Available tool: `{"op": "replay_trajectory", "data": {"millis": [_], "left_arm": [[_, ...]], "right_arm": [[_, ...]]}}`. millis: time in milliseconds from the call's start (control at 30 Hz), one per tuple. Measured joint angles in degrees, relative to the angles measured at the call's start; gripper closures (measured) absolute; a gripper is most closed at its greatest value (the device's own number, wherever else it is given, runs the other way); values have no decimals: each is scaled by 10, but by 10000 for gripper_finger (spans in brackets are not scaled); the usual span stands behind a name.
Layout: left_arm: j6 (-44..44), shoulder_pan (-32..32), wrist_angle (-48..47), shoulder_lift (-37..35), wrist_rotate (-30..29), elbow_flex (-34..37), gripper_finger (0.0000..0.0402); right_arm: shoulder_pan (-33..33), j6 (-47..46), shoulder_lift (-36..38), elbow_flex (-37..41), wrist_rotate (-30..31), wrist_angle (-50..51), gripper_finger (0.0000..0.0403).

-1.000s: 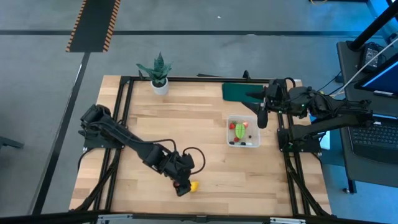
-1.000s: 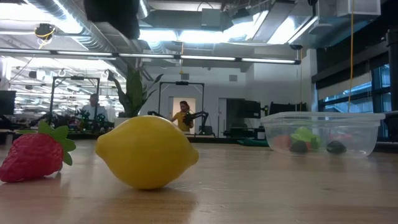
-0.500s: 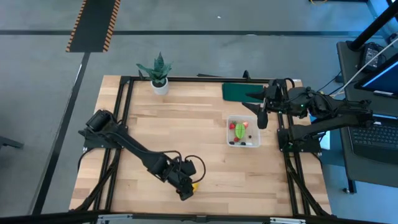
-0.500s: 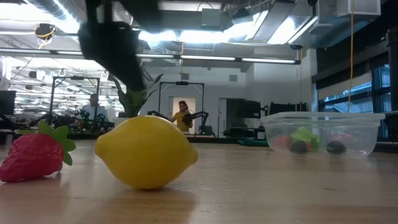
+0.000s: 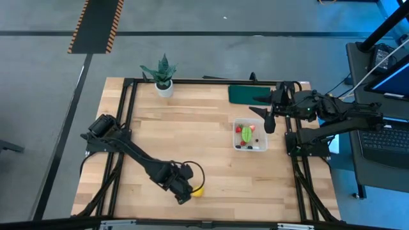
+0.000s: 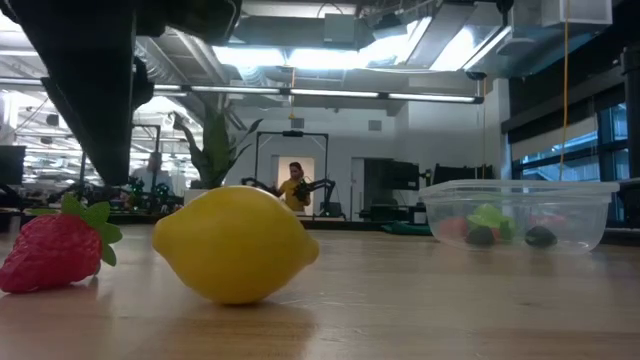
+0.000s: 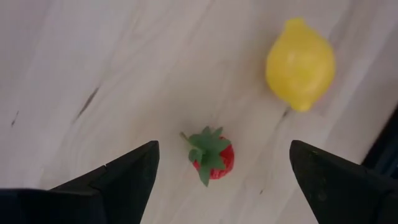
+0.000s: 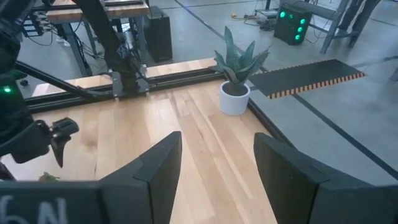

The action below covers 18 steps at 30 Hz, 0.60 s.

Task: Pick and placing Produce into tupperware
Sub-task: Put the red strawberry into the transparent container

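Observation:
A red strawberry (image 7: 212, 159) with a green leaf cap lies on the wood near the table's near edge, and a yellow lemon (image 7: 300, 64) lies beside it, apart from it. My left gripper (image 7: 224, 149) hangs open straight above the strawberry, one finger on each side, touching nothing. In the low view its dark fingers (image 6: 95, 110) stand just above the strawberry (image 6: 55, 250), left of the lemon (image 6: 235, 243). The clear tupperware (image 5: 260, 144) holds a green leafy piece, red pieces and dark berries. My right gripper (image 5: 268, 121) waits open above the tupperware's far right side.
A potted green plant (image 5: 164, 76) stands at the far edge. A flat dark green rectangle (image 5: 243, 94) lies at the far right, beyond the tupperware. The black table frame runs along the edges. Bare wood lies between the lemon (image 5: 199, 190) and the tupperware.
My left gripper has come down and shifted a little toward the table's left and near edge, from over the lemon to over the strawberry, staying open. The lemon, the strawberry and the tupperware have stayed where they were.

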<state>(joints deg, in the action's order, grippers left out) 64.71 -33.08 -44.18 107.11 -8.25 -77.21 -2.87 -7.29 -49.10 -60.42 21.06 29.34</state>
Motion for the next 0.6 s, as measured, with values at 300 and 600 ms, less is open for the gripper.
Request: {"op": "replay_trajectory", "data": {"millis": [300, 600], "left_arm": [[73, 1, 5, 55, 56, 0, 59], [88, 0, 11, 75, 72, -1, 79]], "right_arm": [[0, -2, 0, 0, -2, -1, 199], [0, -14, 0, 0, -3, -1, 199]]}}
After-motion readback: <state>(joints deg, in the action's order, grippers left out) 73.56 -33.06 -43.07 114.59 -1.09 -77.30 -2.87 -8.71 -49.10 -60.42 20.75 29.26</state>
